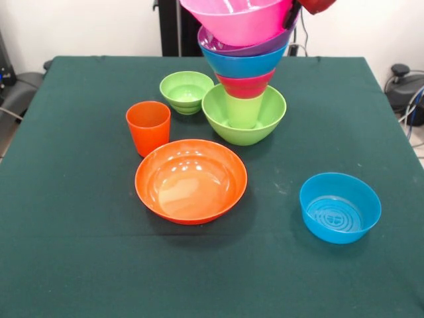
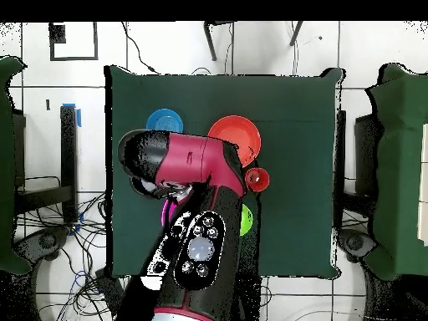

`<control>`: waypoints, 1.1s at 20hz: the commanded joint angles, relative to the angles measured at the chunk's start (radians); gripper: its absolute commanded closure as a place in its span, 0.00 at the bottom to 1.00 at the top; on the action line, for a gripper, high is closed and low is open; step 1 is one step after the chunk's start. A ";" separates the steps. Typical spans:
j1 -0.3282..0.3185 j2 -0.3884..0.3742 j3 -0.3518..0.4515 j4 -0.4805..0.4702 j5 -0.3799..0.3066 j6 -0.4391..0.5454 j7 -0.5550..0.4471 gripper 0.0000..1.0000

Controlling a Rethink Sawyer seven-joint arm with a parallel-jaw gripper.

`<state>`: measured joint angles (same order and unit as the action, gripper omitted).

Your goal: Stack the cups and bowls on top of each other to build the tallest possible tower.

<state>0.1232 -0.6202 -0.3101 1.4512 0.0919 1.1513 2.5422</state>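
**Tower part-built; pink bowl at the top, four pieces loose**

Loose pieces, front view, left to right:
- Orange cup [image 1: 148, 126], upright, just behind the large orange bowl [image 1: 191, 180].
- Small green bowl [image 1: 186, 91], just beside the tower's base.
- Blue bowl [image 1: 340, 207], well apart, near the right edge of the table [image 1: 59, 265].

The tower [image 1: 245, 73] stands right of centre. Its base is a green bowl [image 1: 265, 122] holding a lime cup [image 1: 243, 109]. Above the cup sit a red bowl [image 1: 246, 86], a blue bowl [image 1: 242, 64] and a purple bowl [image 1: 225, 45]. A pink bowl [image 1: 238, 20] is uppermost and tilted; whether it is fully seated cannot be told.

Judgement: six pieces are stacked or being placed; four remain.

The arm [image 2: 196, 209] reaches over the tower in the overhead view and hides it. A red part and a black gripper finger show at the pink bowl's right rim in the front view. The gripper is only partly in view, so whether it grips the bowl cannot be told.
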 commanded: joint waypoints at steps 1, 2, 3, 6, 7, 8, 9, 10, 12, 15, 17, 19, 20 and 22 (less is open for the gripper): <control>0.012 0.012 0.069 0.081 -0.010 -0.105 0.075 1.00; 0.014 0.012 0.067 0.082 -0.011 -0.111 0.077 0.00; 0.017 0.013 0.064 0.081 -0.013 -0.116 0.082 0.00; 0.021 0.013 0.055 0.083 -0.007 -0.127 0.105 0.00; 0.022 0.015 0.052 0.081 0.000 -0.111 0.117 0.00; 0.022 0.018 0.052 0.076 0.000 -0.094 0.118 0.00; 0.022 0.019 0.050 0.071 -0.002 -0.085 0.116 0.00; 0.022 0.019 0.050 0.067 -0.001 -0.080 0.116 0.00; 0.017 0.019 0.052 0.068 -0.001 -0.082 0.106 0.00; 0.010 0.020 0.055 0.069 -0.004 -0.092 0.090 0.00; 0.008 0.018 0.058 0.076 -0.002 -0.103 0.083 0.00; 0.008 0.016 0.056 0.076 -0.005 -0.100 0.080 0.00; 0.007 0.016 0.057 0.076 -0.005 -0.102 0.078 0.00; 0.004 0.017 0.058 0.078 -0.006 -0.107 0.073 0.00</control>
<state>0.1350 -0.6204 -0.3193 1.4718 0.0919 1.1209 2.5422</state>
